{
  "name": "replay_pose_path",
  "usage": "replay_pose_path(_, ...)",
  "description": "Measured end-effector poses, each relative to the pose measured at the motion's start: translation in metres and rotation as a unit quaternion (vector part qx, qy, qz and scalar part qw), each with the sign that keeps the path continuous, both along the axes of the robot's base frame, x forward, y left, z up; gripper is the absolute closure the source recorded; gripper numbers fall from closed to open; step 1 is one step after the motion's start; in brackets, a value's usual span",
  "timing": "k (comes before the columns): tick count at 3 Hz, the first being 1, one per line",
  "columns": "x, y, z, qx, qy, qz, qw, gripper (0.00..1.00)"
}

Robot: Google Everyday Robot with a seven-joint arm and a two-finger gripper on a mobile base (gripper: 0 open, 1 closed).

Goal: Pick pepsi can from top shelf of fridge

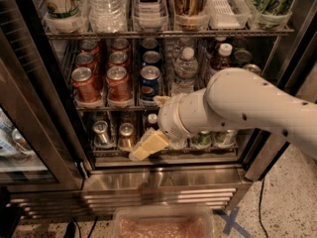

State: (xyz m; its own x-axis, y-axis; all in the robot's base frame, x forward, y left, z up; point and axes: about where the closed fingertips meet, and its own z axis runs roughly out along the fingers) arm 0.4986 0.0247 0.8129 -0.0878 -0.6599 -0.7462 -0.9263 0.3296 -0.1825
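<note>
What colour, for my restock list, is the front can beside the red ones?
Blue, camera view; gripper hangs below that can.

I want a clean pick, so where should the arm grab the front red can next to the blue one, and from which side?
Probably the red can around its mid body, straight in from the open front of the fridge: it stands upright at its lane's front, cans behind it. The tool sits lower, before the shelf beneath, so it must rise.
</note>
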Motion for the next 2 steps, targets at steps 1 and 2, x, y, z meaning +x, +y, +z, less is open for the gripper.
replay_pose_path(1,-0.003,0.0002,-0.0016,-0.001,0.006,0.002,1.0,0.0)
replay_pose_path(2,-0.006,0.0053,-0.0038,0.014,0.001,-0.005,0.9999,0.0)
